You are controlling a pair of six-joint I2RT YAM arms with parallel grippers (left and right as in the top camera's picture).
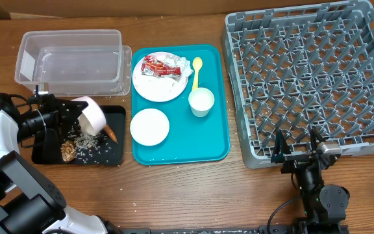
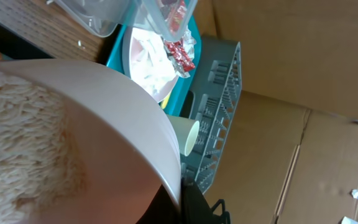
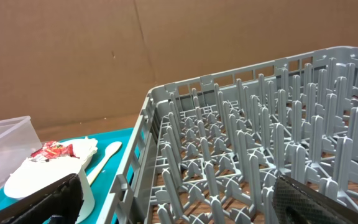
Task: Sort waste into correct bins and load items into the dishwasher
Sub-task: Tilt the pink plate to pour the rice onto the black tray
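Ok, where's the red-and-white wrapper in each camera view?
Overhead: wrapper on the white plate, upper part of the teal tray.
Left wrist: wrapper top centre, on the plate.
Right wrist: wrapper lower left, on the plate.
Shared landmark: grey dish rack, to the wrapper's right in all three.

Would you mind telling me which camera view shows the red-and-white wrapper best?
The overhead view: the wrapper lies whole and unobstructed on the white plate. The left wrist view shows it tilted and partly behind the clear tub; the right wrist view shows it small, at a low angle.
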